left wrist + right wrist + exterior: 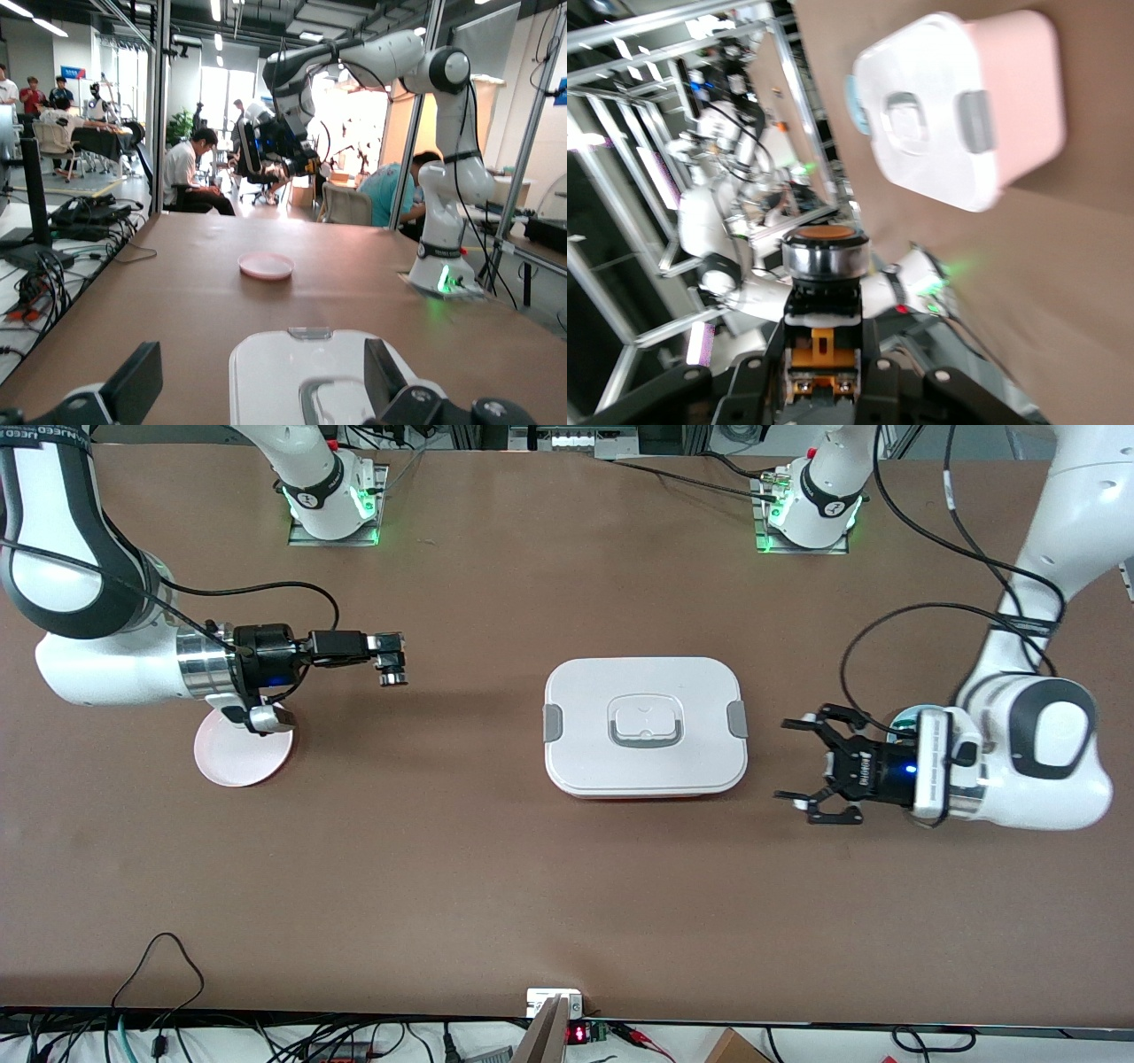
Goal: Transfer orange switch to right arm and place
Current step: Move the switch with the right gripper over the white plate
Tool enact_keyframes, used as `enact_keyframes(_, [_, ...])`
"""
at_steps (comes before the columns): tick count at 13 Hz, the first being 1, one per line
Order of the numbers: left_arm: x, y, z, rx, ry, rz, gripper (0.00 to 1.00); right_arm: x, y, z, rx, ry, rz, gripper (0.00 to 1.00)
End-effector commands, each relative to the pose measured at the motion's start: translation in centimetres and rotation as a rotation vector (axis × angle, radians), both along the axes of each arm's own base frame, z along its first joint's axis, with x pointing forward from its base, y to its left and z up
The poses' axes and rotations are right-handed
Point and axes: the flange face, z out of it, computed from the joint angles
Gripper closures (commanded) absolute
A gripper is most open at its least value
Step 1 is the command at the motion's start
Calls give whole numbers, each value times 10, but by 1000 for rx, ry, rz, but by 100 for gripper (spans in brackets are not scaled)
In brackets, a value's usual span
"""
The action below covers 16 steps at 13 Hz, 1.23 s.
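While the right gripper (390, 657) hangs above bare table between the pink plate (232, 766) and the white lidded box (645, 726), its fingers are pinched on the orange switch (824, 292).

Item held: orange switch, clamped by its striped body, round cap pointing out sideways from the fingers. Its long axis runs across the gripper, roughly level, cap aimed toward the bottom edge of the front view.

Relation for the next move: the pink plate lies back under the right arm's wrist, toward that arm's end of the table, so the switch appears to need turning downward and drawing back over the plate, if that is the target.

Left gripper (811, 766): fingers spread, empty, waiting over the table beside the box, at the left arm's end.
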Motion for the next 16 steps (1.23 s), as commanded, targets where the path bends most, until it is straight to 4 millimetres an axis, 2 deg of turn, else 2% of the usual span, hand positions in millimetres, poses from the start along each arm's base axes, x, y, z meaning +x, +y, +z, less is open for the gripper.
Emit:
enact_keyframes(1, [10, 69, 16, 92, -73, 19, 0, -12, -9, 5, -86, -66, 79, 97])
enact_keyframes(2, [8, 115, 13, 96, -63, 84, 0, -14, -12, 1, -125, -92, 113, 97])
enact_keyframes(4, [8, 172, 34, 206, -116, 142, 0, -20, -23, -5, -234, -141, 195, 97])
enact_keyframes(5, [9, 187, 52, 297, -157, 122, 0, -22, -33, -5, -276, -165, 227, 97])
enact_keyframes(7, [0, 206, 62, 378, -123, 100, 0, -25, -49, -10, -357, -202, 299, 97])
enact_keyframes(8, [-6, 227, 64, 426, -67, 135, 0, -25, -57, -14, -399, -233, 345, 97])
enact_keyframes(9, [-13, 234, 75, 508, -30, 137, 0, -26, -63, -17, -429, -256, 385, 97])
enact_keyframes(11, [-23, 241, 119, 658, -15, 176, 0, -27, -78, -23, -521, -300, 475, 97])
enact_keyframes(13, [-36, 234, 157, 770, 29, 204, 0, -25, -92, -27, -606, -369, 577, 97])
enact_keyframes(14, [-41, 226, 169, 797, 74, 214, 0, -22, -98, -30, -652, -408, 630, 97])
enact_keyframes(15, [-50, 208, 198, 858, 95, 251, 0, -21, -104, -31, -690, -435, 682, 97])
enact_keyframes(16, [-57, 179, 226, 914, 105, 276, 0, -20, -109, -33, -718, -456, 731, 97])
